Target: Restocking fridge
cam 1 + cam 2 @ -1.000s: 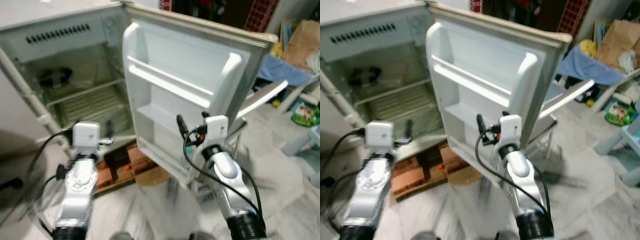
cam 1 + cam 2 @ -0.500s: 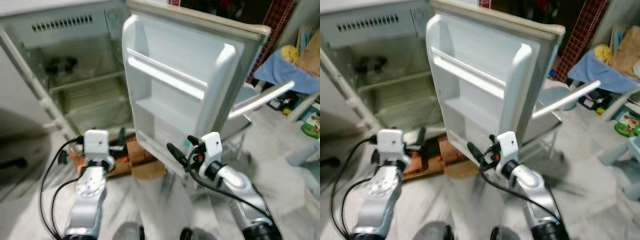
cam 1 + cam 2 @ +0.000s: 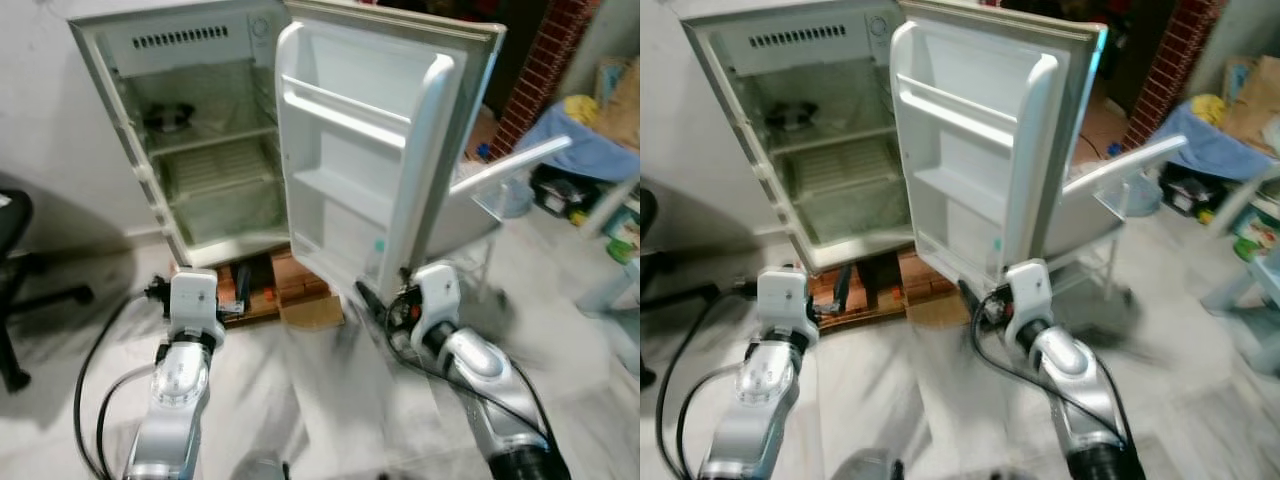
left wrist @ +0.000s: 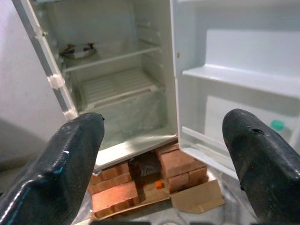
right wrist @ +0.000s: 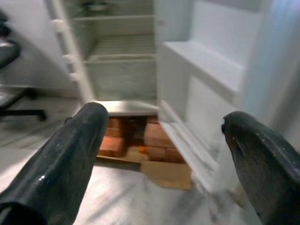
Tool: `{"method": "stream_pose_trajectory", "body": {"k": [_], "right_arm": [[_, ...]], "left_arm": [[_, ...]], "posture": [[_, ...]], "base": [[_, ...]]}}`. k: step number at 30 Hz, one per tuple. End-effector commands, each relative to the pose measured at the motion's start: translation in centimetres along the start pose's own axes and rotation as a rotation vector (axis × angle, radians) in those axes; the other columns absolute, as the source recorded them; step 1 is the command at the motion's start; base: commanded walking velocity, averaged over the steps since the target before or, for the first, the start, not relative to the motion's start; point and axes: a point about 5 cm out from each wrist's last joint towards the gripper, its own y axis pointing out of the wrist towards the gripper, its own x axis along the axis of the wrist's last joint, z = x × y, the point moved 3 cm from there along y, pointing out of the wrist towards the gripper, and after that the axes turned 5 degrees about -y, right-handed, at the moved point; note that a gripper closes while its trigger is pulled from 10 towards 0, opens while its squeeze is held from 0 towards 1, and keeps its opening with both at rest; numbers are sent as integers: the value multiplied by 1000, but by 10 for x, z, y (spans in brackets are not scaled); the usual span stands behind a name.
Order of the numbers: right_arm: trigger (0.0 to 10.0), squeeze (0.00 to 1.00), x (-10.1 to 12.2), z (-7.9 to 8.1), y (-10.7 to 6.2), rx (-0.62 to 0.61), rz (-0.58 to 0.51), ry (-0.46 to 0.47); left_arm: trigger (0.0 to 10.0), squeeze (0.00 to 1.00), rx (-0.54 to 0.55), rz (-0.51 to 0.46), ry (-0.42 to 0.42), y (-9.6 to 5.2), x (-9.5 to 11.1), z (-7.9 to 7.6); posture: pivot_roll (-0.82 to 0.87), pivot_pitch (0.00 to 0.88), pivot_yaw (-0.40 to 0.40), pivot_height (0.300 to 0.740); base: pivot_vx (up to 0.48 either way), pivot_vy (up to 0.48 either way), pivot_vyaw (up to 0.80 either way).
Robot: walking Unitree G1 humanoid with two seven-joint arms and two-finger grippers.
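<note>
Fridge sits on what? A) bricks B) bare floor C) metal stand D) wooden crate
A: the left wrist view shows red bricks stacked under the open fridge, with a piece of cardboard on the floor before them.

Home: open fridge [image 3: 215,150], laundry heap [image 3: 590,150], chair [image 3: 25,290].

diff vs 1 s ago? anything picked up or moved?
Mostly the camera moved: the view has pulled back, so the whole fridge and a black chair at the left now show. Both arms sit lower in the picture. The left gripper and right gripper are open and empty as before; nothing taken or released. The fridge door stays wide open, the bricks still under the fridge.
</note>
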Motion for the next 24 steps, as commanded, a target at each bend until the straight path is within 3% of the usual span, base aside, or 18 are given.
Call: {"method": "stream_pose_trajectory", "body": {"k": [1, 9, 13, 17, 24], "right_arm": [[10000, 0, 20, -11, 6, -67, -77, -12], [10000, 0, 33, -46, -2, -325, -143, 0], [10000, 0, 30, -53, -8, -393, -138, -1], [10000, 0, 28, -52, -10, -400, -133, 6], [10000, 0, 34, -36, -2, -311, -159, -1]], "left_arm": [[10000, 0, -5, -39, 20, 2, 9, 1], [10000, 0, 37, -46, 5, -4, 6, 11], [10000, 0, 55, -27, -12, -6, 3, 16], [10000, 0, 41, -30, -12, -6, 4, 15], [10000, 0, 20, -44, 3, -3, 7, 11]], "posture": [[78, 0, 8, 740], [76, 0, 13, 740], [75, 0, 12, 740], [73, 0, 13, 740], [69, 0, 17, 740]], "base": [[0, 0, 0], [0, 0, 0], [0, 0, 0], [0, 0, 0], [360, -170, 0]]}}
